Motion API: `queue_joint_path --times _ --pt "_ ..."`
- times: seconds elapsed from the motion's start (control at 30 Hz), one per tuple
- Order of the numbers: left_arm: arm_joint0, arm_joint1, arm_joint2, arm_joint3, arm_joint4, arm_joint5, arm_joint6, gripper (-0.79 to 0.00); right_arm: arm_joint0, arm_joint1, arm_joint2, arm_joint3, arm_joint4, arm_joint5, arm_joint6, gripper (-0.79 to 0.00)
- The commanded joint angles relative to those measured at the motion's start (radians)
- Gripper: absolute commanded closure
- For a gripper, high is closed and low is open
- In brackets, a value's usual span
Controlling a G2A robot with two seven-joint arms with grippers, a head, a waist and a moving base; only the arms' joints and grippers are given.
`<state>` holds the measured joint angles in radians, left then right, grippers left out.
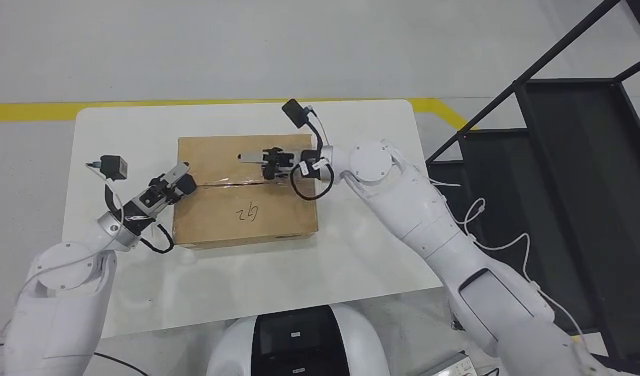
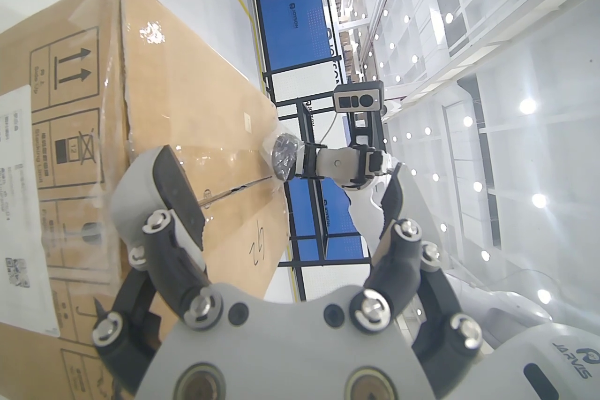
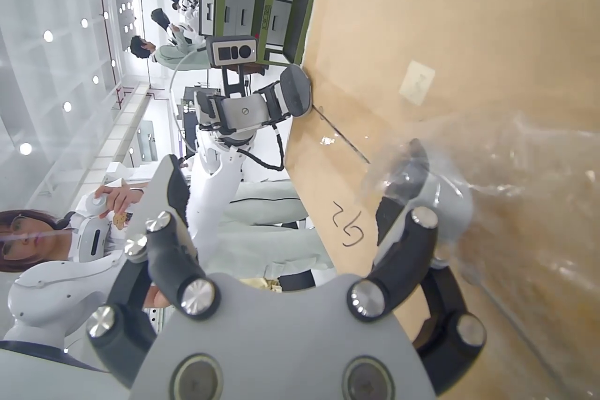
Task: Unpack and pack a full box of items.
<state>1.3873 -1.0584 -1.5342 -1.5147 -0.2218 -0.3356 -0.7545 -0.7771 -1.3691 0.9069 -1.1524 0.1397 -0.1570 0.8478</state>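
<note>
A closed brown cardboard box [image 1: 250, 211] stands in the middle of the white table, its top seam sealed with clear tape [image 3: 515, 167]. My left gripper [image 1: 172, 186] is at the box's left end, level with the seam, and is open; in the left wrist view [image 2: 281, 172] one finger [image 2: 176, 186] rests against the box's [image 2: 187, 92] top edge, the other hangs in the air. My right gripper [image 1: 270, 161] sits over the box top near the seam, open [image 3: 293, 160], with one finger [image 3: 408, 181] against loose tape on the box [image 3: 445, 45].
The white table [image 1: 120, 136] has free surface on all sides of the box. A black metal stair frame [image 1: 560, 176] stands off the table's right side. A yellow line [image 1: 40, 109] runs along the floor behind.
</note>
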Motion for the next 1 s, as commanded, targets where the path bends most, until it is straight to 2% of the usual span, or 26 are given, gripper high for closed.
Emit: queue_joint_path --times 0.0,0.5,0.53,0.57,0.97 --pt "-0.001 0.0 0.002 0.0 0.001 0.0 0.001 -0.785 -0.006 0.007 0.015 -0.008 -0.015 0.019 0.01 -0.785" --pt "-0.004 0.002 0.007 0.002 0.004 0.002 0.011 -0.785 -0.019 0.01 0.036 -0.028 -0.039 0.167 -0.06 -0.785" --pt "-0.005 0.002 0.008 0.002 0.005 0.003 0.01 -0.785 -0.017 0.01 0.04 -0.025 -0.037 0.173 -0.071 -0.231" --pt "-0.005 0.002 0.007 0.002 0.004 0.002 0.012 -0.785 -0.017 0.01 0.043 -0.024 -0.041 0.177 -0.084 0.0" --pt "-0.009 0.004 0.006 0.0 0.002 0.0 0.011 -0.785 -0.056 0.03 0.097 -0.078 -0.101 0.199 -0.103 0.0"
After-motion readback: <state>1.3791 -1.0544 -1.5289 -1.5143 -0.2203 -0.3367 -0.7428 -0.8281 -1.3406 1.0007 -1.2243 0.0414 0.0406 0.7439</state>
